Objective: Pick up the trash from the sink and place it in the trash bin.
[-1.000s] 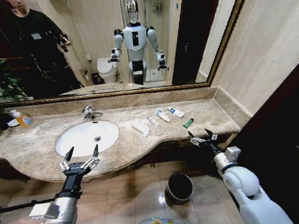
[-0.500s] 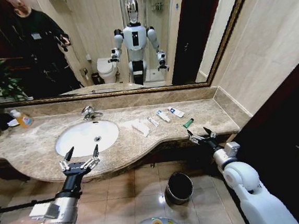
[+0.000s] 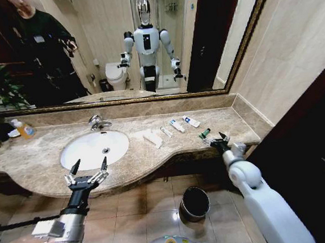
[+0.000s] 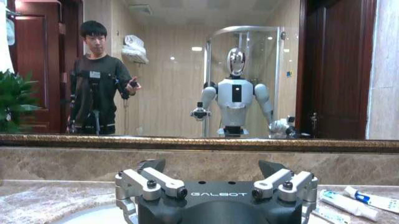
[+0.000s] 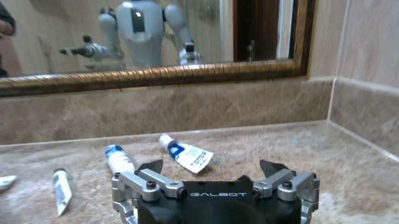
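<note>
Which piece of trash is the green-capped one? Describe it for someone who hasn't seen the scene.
Start at the white sink and follow the marble countertop toward the robot's right. The row of litter ends with the green-and-black tube, just ahead of the open right gripper; its neighbours are all white.

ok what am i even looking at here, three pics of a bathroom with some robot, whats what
It is a wheeled robot with two arms, standing at a bathroom counter; the silver figure in the mirror is its own reflection. The wide picture comes from a camera on its head, looking down. The other two come from cameras on its wrists, each peering over its own claw.

The left claw hangs open at the counter's front edge, before the white sink, holding nothing. The right claw, also open and empty, is at the small green-and-black tube.

On the beige countertop lie white wrappers and white tubes with blue marks. An orange soap bottle stands far left. The dark trash bin sits on the floor below.
</note>
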Controlling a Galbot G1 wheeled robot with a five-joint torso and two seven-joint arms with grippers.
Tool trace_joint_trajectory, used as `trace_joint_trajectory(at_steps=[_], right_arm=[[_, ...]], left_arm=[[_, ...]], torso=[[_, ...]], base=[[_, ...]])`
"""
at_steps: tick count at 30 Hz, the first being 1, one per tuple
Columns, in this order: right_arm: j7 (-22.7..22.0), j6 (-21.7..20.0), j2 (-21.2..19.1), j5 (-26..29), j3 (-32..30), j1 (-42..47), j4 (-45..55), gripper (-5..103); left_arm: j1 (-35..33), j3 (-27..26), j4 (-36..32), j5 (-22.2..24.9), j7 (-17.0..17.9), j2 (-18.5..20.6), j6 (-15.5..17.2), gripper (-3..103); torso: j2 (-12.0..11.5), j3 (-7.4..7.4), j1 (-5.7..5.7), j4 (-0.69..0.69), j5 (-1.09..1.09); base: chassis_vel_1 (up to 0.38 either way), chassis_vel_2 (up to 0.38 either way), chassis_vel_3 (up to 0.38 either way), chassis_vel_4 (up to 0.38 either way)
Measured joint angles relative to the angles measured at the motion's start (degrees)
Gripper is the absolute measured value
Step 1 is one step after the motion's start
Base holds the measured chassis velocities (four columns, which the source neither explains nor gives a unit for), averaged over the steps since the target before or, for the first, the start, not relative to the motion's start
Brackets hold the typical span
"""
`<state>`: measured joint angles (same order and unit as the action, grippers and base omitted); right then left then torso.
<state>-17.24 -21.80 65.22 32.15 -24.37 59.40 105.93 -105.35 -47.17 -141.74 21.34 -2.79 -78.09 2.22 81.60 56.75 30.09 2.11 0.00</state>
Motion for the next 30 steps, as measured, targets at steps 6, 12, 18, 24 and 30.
trace_joint_trajectory(at_steps=[6,12,18,24,30], right_arm=[[-5.12,-1.67,1.2,3.94,4.42,-7.68,-8.7,100],[-5.74,-0.68,2.0,2.08,6.05,-14.62,-18.28,100],[-6.94,-0.67,2.15,0.91,6.33,-16.51,-20.97,100],[-9.24,-2.88,2.15,3.85,6.03,-16.13,-20.93,100],[-9.9,-3.85,1.55,5.91,5.49,-15.52,-20.38,100]], left_arm=[[0.0,0.0,0.0,0.0,0.0,0.0,0.0,100],[0.0,0.0,0.0,0.0,0.0,0.0,0.0,100],[0.0,0.0,0.0,0.0,0.0,0.0,0.0,100],[0.0,0.0,0.0,0.0,0.0,0.0,0.0,100],[0.0,0.0,0.0,0.0,0.0,0.0,0.0,100]], torso=[[0.0,0.0,0.0,0.0,0.0],[0.0,0.0,0.0,0.0,0.01],[0.0,0.0,0.0,0.0,-0.01],[0.0,0.0,0.0,0.0,0.0],[0.01,0.0,0.0,0.0,0.0]], base=[[0.0,0.0,0.0,0.0],[0.0,0.0,0.0,0.0],[0.0,0.0,0.0,0.0],[0.0,0.0,0.0,0.0],[0.0,0.0,0.0,0.0]])
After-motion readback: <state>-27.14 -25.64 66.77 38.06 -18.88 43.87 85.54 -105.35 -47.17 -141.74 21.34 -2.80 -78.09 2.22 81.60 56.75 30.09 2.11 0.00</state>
